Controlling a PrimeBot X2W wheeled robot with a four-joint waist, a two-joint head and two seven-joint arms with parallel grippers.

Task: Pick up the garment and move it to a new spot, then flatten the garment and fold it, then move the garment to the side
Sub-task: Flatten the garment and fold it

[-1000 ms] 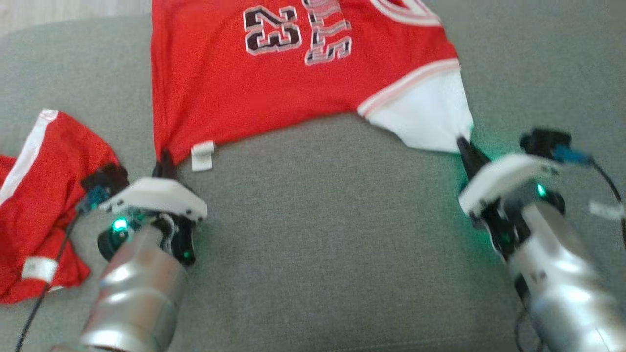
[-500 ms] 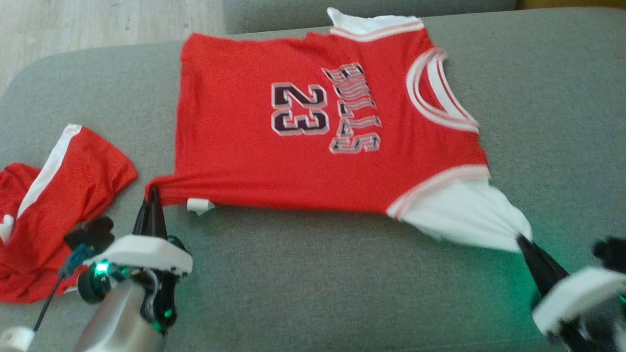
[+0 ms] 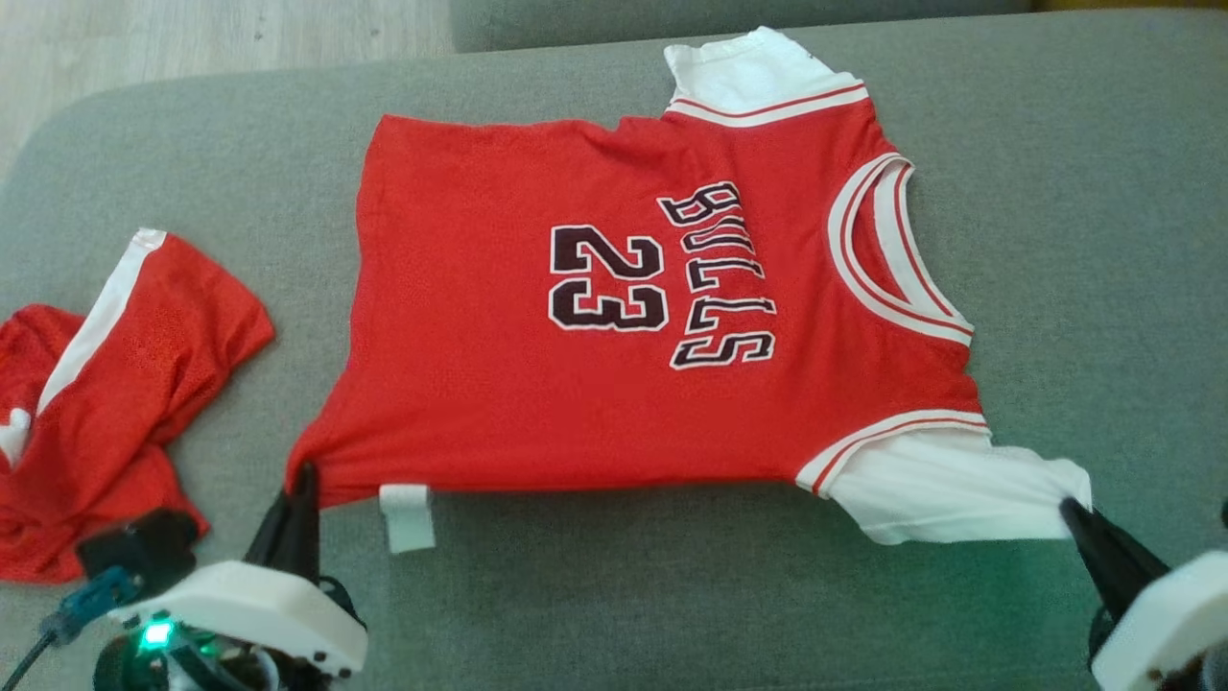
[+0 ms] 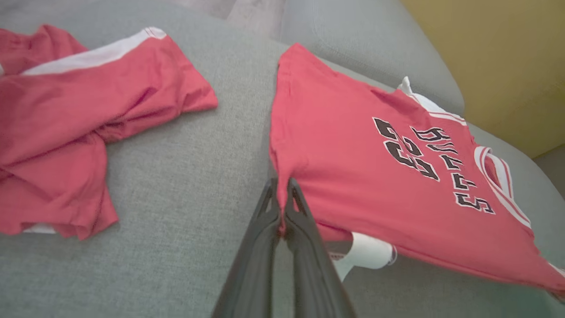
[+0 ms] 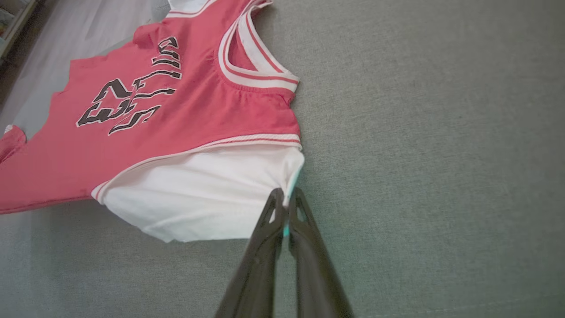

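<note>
The jersey (image 3: 624, 317) lay on the sofa (image 3: 595, 595); left gripper (image 3: 305, 475) clamped its 7 o'clock corner, right gripper (image 3: 1073, 509) its 4 o'clock sleeve

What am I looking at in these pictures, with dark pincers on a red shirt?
A two-armed robot is handling clothes. One picture comes from a camera on its head, looking down; the other two come from cameras on its wrists, each looking along that arm's two fingers. On the grey fabric cushion lies a red basketball jersey numbered 23, spread out, with a crumpled red garment with a white stripe beside it. The left gripper is shut on the jersey's bottom corner; the right gripper is shut on its white sleeve.
</note>
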